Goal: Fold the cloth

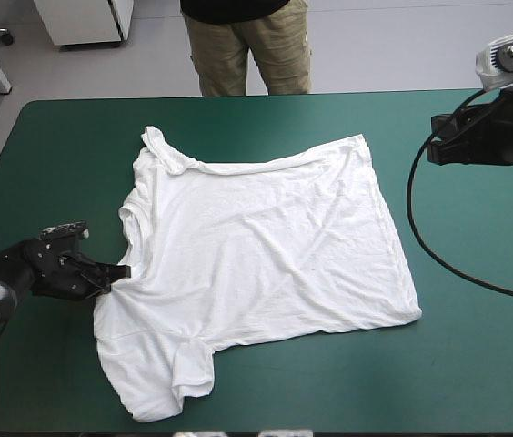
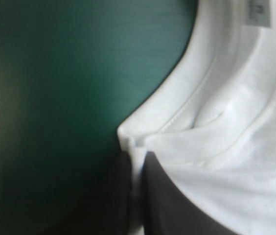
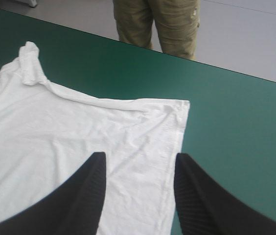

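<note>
The white T-shirt [image 1: 266, 246] lies spread flat on the teal-green cover, collar toward the table's left side and hem toward the right. My left gripper [image 1: 122, 271] sits low at the collar, shut on the T-shirt. In the left wrist view the collar's seamed edge [image 2: 192, 112] runs between the two black fingers [image 2: 177, 205] of that gripper [image 2: 137, 169]. My right gripper [image 1: 434, 150] hangs raised beyond the shirt's far right corner. It stands open [image 3: 140, 156] with nothing between its fingers, looking down on the T-shirt [image 3: 55, 147].
The far sleeve [image 1: 158, 146] is bunched into a roll, and the near sleeve [image 1: 193, 364] is folded over on itself. Bare teal-green cover [image 1: 475, 355] stretches right of the hem. The near table edge runs just below the shirt's near shoulder.
</note>
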